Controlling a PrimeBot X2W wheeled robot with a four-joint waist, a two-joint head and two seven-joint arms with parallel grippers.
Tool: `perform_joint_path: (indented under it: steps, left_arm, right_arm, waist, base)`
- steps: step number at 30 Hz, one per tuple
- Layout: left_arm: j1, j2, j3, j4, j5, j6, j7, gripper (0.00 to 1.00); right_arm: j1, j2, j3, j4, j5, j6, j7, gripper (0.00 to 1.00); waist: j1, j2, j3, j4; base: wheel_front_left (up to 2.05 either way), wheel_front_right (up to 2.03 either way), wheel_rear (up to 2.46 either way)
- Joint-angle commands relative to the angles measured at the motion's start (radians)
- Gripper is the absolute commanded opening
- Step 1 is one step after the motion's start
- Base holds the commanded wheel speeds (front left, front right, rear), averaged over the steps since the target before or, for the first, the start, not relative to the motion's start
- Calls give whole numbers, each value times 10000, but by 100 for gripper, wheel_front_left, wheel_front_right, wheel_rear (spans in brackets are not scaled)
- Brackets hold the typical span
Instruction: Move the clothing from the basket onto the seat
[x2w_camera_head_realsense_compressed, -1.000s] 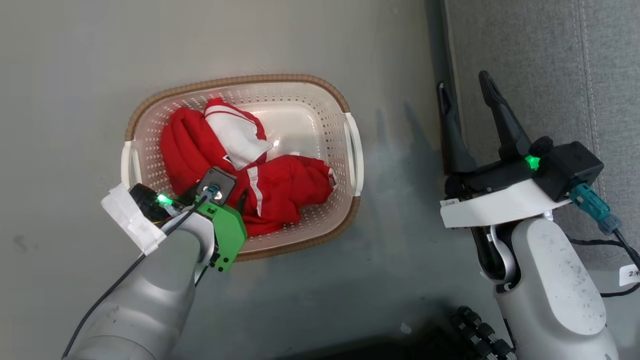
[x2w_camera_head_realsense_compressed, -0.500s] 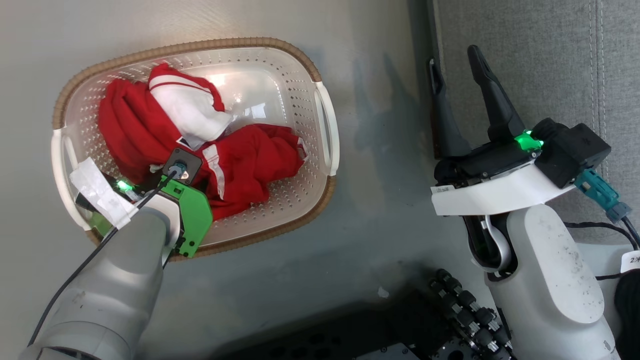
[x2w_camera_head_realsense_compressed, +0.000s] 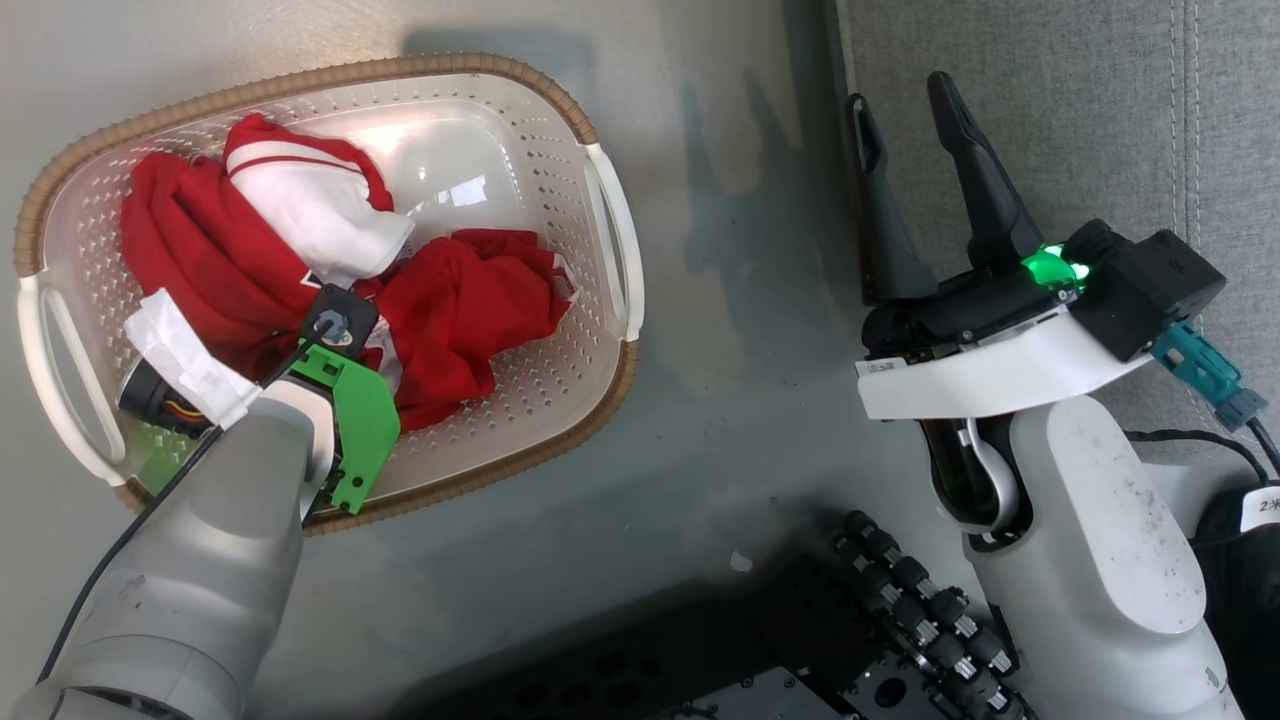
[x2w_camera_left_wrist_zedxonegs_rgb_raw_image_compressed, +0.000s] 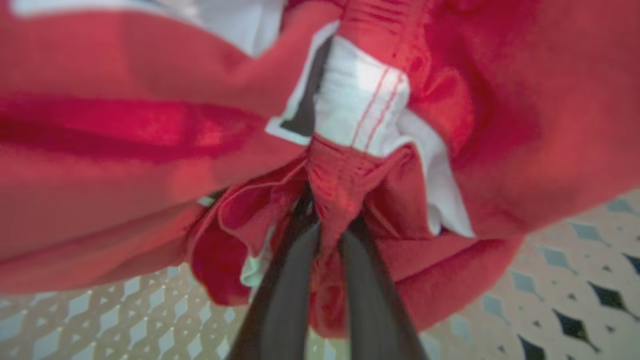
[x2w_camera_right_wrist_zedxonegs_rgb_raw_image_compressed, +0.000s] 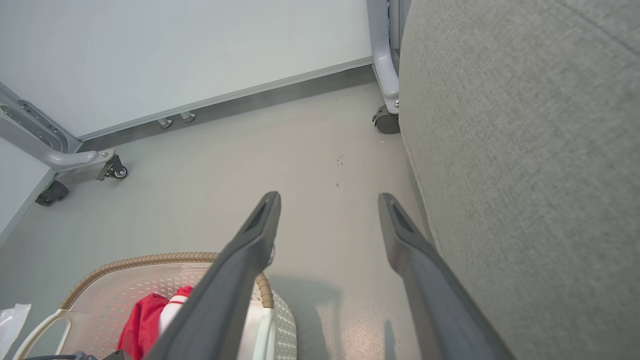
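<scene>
Our left gripper (x2w_camera_left_wrist_zedxonegs_rgb_raw_image_compressed: 330, 220) pinches the clothing (x2w_camera_head_realsense_compressed: 450, 310); the right gripper (x2w_camera_head_realsense_compressed: 900, 92) gapes. We reach down into the basket (x2w_camera_head_realsense_compressed: 560, 95).

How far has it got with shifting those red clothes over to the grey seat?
Barely started. Done: nothing lies on the seat where visible. In hand: the left gripper is shut on a fold of the red clothing, all inside the basket. To do: lifting it across, likely twice. The right gripper hangs open, empty.
</scene>
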Motion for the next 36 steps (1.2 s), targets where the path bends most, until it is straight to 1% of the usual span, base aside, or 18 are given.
perform_joint_path:
  steps: [1, 9, 15, 19, 29, 36]
  left_arm:
    - [-193, 86, -53, 9, -59, -4, 62, 0]
    - [-37, -171, -253, -22, -130, -62, -363, 0]
    - [370, -477, -431, -192, -385, -88, -1050, 0]
    - [724, -690, -778, -531, -747, -96, -1371, 0]
    - [1273, -703, -1416, -1734, -1931, -88, -2420, 0]
    - [1426, -633, -1294, -2605, -2499, -89, -3007, 0]
  right_arm:
    - [-86, -10, -36, 20, -20, 1, -46, 100]
    - [68, -11, -278, 95, -280, 1, -46, 100]
    - [321, -13, -607, 202, -540, 1, -42, 100]
    - [565, -20, -780, 294, -758, 1, -40, 100]
    - [1240, -20, -1078, 613, -1134, 1, -41, 100]
    - [1669, -19, -1302, 701, -1445, 1, -41, 100]
  waist:
    - [-1, 0, -40, 34]
    - [-1, 0, -629, 293]
    - [-1, 0, -1570, 647]
    - [-1, 0, -2248, 897]
    - [-1, 0, -3841, 1449]
    - [-1, 0, -4800, 1746]
  base:
    - [0, 0, 0]
    - [0, 0, 0]
    - [0, 0, 0]
    - [0, 0, 0]
    - [0, 0, 0]
    - [0, 0, 0]
